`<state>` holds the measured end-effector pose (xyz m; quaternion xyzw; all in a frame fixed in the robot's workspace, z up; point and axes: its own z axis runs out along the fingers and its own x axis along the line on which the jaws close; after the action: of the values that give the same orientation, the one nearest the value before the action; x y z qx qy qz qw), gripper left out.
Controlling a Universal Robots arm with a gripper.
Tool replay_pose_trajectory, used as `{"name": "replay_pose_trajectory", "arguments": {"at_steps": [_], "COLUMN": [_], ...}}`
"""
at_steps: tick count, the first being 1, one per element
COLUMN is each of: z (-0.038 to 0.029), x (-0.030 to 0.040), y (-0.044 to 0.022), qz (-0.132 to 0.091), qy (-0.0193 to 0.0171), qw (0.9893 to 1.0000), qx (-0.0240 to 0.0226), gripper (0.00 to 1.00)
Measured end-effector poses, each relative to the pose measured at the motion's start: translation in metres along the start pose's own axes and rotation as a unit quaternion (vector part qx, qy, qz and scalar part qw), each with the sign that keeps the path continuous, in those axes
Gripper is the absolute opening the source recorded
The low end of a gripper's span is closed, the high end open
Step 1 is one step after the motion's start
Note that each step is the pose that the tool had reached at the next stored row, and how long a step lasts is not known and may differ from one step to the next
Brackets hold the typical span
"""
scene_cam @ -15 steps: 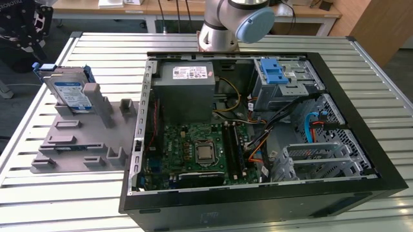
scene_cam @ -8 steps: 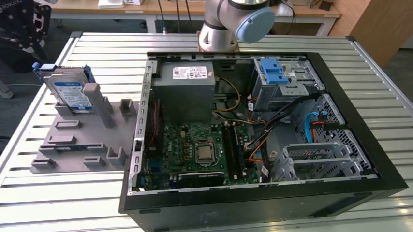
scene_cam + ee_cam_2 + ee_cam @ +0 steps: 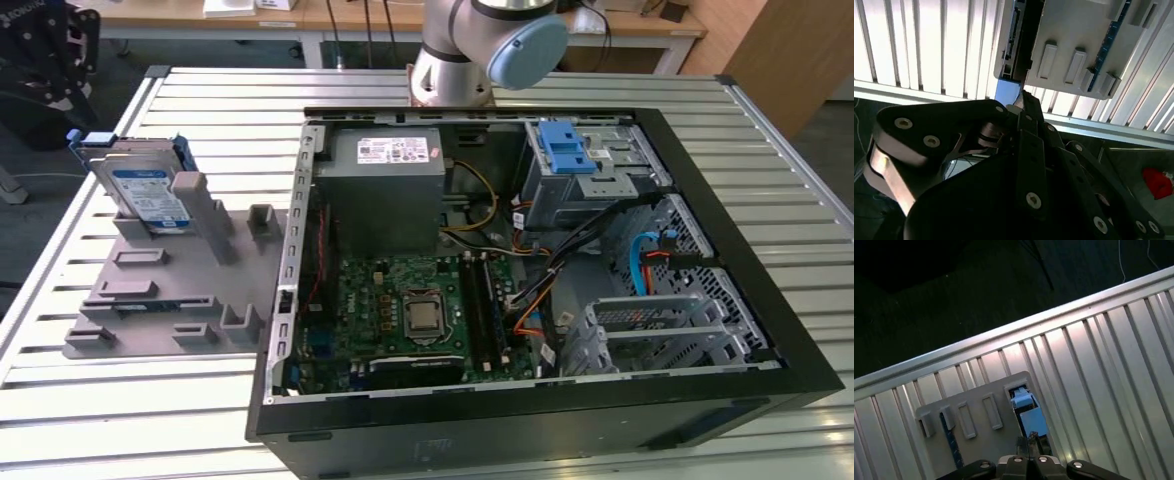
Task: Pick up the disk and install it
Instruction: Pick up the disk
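Disk (image 3: 139, 188) seen standing on edge in a slot at one end of the grey holder (image 3: 147, 290). Holder laid on the slatted table (image 3: 80, 400), to the exterior view's left of the open computer case (image 3: 534, 425). Disk not yet lifted. Gripper (image 3: 1029, 444) noted in both wrist views, poised above the disk's blue-framed edge and clear of it. Fingers (image 3: 1029, 130) drawn together, nothing held between them. Cage (image 3: 587, 175) with blue latch observed inside the case.
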<state>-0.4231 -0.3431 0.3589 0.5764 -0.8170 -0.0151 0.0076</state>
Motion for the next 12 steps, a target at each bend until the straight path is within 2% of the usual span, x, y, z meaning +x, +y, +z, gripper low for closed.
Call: {"name": "replay_pose_trajectory", "arguments": {"at_steps": [4,6,10,12], "z": [0.0006,0.0010,0.0014,0.0015], "x": [0.0000,0.0000,0.0000,0.0001], "y": [0.0000,0.0000,0.0000,0.0001], "qz": [-0.036,-0.054,-0.087,-0.090], "qy": [0.0012,0.0018,0.0029,0.0029], "qw": [0.9994,0.9985,0.9962,0.9960], "qx": [-0.0002,-0.0003,-0.0003,-0.0001], "gripper": [0.11,0.11,0.11,0.11]}}
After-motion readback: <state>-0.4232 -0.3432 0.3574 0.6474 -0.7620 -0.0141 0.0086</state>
